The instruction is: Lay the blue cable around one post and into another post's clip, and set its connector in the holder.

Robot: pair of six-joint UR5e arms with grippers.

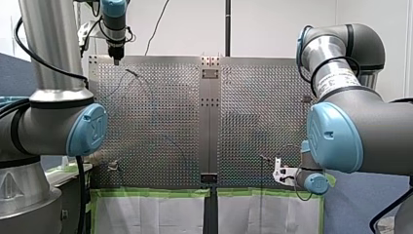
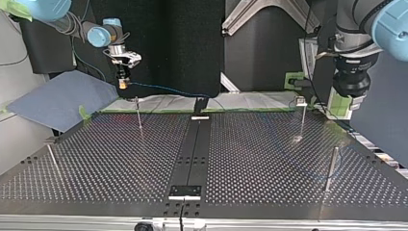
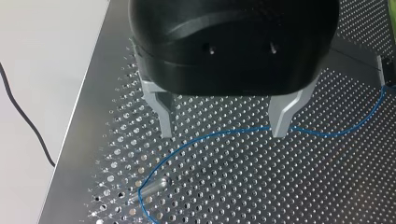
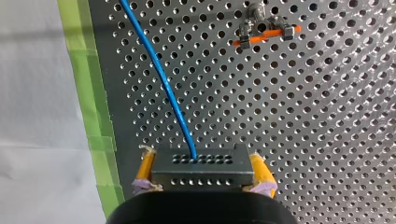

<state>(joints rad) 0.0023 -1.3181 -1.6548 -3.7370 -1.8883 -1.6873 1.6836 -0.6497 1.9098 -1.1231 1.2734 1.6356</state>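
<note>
Connector is clamped in my right end effector, upper left in the top view, my left end effector wide open above the cable; I'd carry it low, keeping slack.

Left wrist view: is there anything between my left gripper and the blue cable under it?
Nothing visible. My left gripper hangs open over the table, and the blue cable runs bare across the gap between its fingers. The only thing near is a metal post, ahead of the gripper, beside the cable's bend.
</note>
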